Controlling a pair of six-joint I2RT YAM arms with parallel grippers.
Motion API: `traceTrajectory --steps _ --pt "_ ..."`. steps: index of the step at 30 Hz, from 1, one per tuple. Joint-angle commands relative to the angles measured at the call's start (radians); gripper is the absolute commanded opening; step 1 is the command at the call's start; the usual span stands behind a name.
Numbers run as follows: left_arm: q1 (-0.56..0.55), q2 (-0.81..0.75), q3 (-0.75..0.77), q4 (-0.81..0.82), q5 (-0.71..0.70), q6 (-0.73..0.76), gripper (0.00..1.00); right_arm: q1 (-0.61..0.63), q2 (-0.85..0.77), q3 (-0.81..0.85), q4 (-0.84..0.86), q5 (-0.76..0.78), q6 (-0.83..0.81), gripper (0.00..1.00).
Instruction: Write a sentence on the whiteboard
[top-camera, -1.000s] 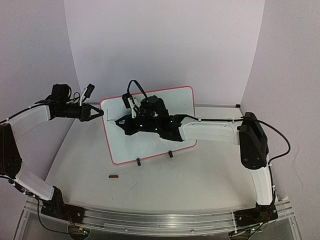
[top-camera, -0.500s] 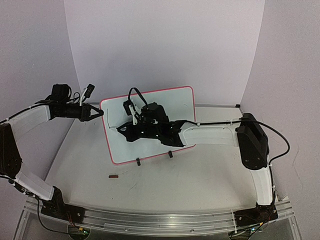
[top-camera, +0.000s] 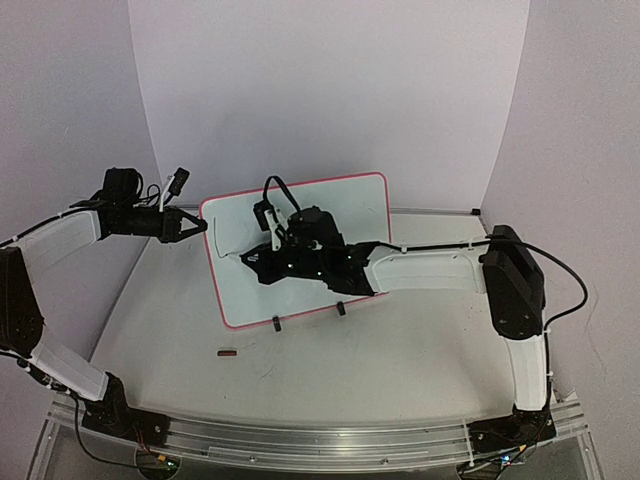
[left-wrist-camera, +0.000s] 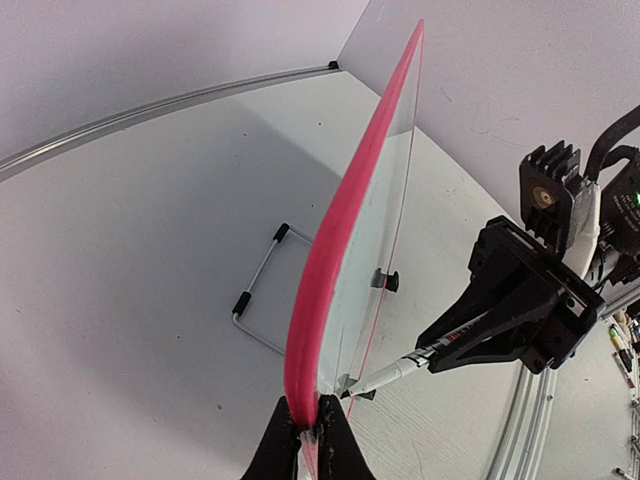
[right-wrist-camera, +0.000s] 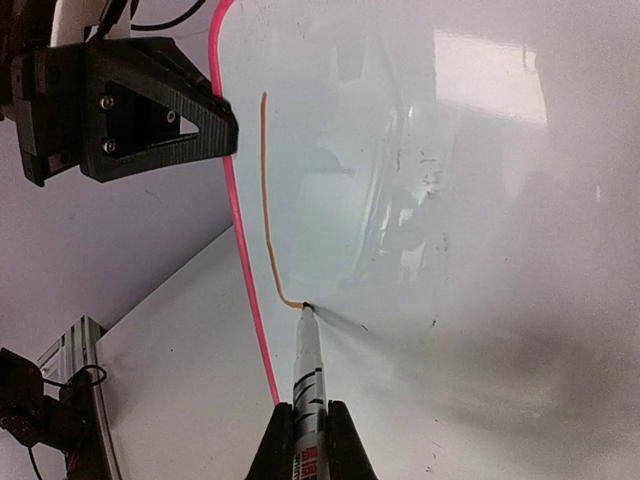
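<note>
The whiteboard (top-camera: 350, 205), glossy white with a red-pink frame (left-wrist-camera: 340, 220), stands tilted at the table's middle. My left gripper (top-camera: 205, 226) is shut on its left edge, jaws pinching the frame (left-wrist-camera: 308, 408). My right gripper (right-wrist-camera: 305, 410) is shut on a silver marker (right-wrist-camera: 308, 360), reaching across the board's front (top-camera: 255, 260). The marker's tip touches the board near its left edge. Of the sentence only one thin stroke (right-wrist-camera: 266, 200) shows, orange-brown in the right wrist view. It runs down beside the frame and curves into the tip.
Two black clip feet (top-camera: 276, 323) (top-camera: 341, 308) hold the board's lower edge, and a wire stand (left-wrist-camera: 255, 290) sits behind it. A small dark cap (top-camera: 228, 352) lies on the table in front. Pale backdrop walls close three sides; a metal rail (top-camera: 300, 440) runs along the near edge.
My right gripper has carried the marker tip a little down the board's left part, and the wrist has shifted right. The left arm and the board have stayed still.
</note>
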Motion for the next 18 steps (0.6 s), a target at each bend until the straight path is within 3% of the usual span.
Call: traceTrajectory --steps 1,8,18 --pt "0.002 -0.017 0.005 -0.010 -0.039 0.034 0.00 -0.021 -0.051 -0.016 0.025 0.042 -0.002 0.00" --pt "0.002 -0.017 0.006 -0.010 -0.040 0.036 0.00 -0.022 -0.138 -0.109 0.142 -0.152 -0.003 0.00" --pt "0.002 -0.020 0.004 -0.014 -0.043 0.036 0.00 -0.021 -0.122 -0.068 0.141 -0.078 0.006 0.00"
